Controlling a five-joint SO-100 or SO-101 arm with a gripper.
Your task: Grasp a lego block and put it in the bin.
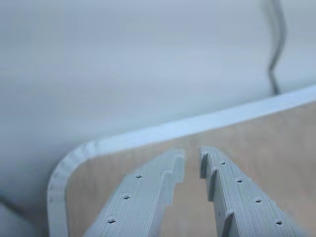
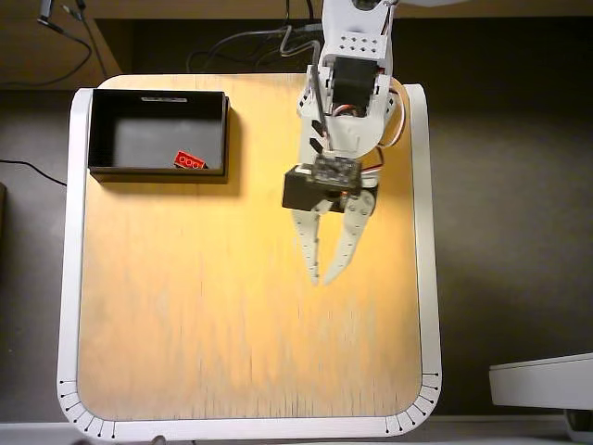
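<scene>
Pale wood fills the lower wrist view: I see the bench (image 1: 276, 143) with its white rim curving round a corner at left, and the jaws (image 1: 192, 160) nearly together with a narrow gap, holding nothing. Overhead, the gripper (image 2: 322, 275) hangs over bare wood right of centre, clear of every edge. I note the lego block (image 2: 189, 160) lies inside the bin (image 2: 157, 95) at the upper-left corner, well apart from the gripper.

A pale wooden desk (image 2: 232, 315) with a white rim and rounded corners carries one thing directly: the black bin (image 2: 157, 102), set near the desk's ten o'clock corner in the overhead view.
</scene>
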